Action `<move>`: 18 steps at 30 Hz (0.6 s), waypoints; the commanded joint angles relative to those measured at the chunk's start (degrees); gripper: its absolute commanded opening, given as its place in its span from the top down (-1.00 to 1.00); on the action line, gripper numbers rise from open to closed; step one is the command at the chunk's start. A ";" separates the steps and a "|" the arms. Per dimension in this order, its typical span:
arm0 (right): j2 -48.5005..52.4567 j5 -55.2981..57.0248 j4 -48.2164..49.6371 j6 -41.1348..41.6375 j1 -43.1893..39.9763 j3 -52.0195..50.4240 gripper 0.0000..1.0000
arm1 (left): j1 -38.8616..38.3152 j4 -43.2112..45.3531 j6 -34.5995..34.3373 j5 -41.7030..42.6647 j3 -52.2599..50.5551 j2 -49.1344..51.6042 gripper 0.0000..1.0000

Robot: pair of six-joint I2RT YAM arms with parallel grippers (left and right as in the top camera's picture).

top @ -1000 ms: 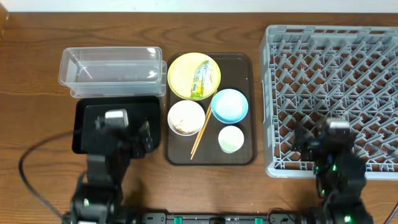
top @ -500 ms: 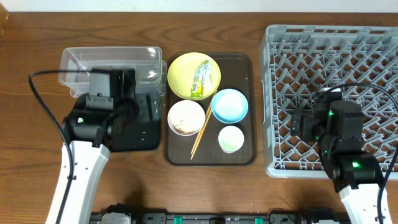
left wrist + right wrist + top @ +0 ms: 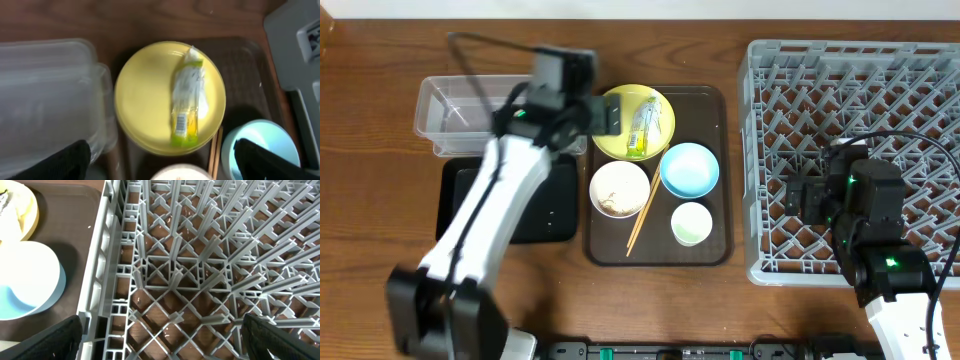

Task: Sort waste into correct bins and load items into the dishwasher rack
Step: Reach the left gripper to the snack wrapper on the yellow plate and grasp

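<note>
The yellow-green wrapper (image 3: 642, 128) lies on the round yellow plate (image 3: 616, 132) at the back of the brown serving tray; both show in the left wrist view, wrapper (image 3: 188, 100) and plate (image 3: 145, 100). My left gripper (image 3: 607, 113) hangs open over the plate's left part, empty. The white bowl (image 3: 618, 188) holds whitish food scraps. The light blue bowl (image 3: 689, 169), pale green cup (image 3: 691, 223) and chopsticks (image 3: 643, 215) lie on the tray. My right gripper (image 3: 802, 198) is open and empty above the grey dishwasher rack (image 3: 860, 70), whose pegs fill the right wrist view (image 3: 210, 260).
The clear tub (image 3: 460, 110) stands left of the plate, the black tray (image 3: 460, 190) in front of it. The brown serving tray (image 3: 715, 110) lies between the bins and the rack. The left arm stretches over the black tray.
My left arm has swung up and to the right, from over the black tray to over the yellow plate. The right arm shifted slightly over the rack and has held still since.
</note>
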 commanded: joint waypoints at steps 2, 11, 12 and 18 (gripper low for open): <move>-0.07 -0.48 0.09 0.63 0.85 1.29 -0.98 | -3.72 4.79 0.48 -3.02 1.68 5.84 -0.88; -0.07 -1.18 0.07 0.61 0.85 1.29 -0.98 | -8.44 16.41 0.26 -3.56 1.68 17.25 -0.84; -0.07 -1.40 0.07 0.63 0.85 1.29 -0.99 | -8.59 17.29 0.26 -3.56 1.68 18.23 -0.82; -0.07 -1.97 -0.17 0.63 0.85 1.29 -0.98 | -8.79 20.44 0.28 -4.46 1.68 22.69 -0.74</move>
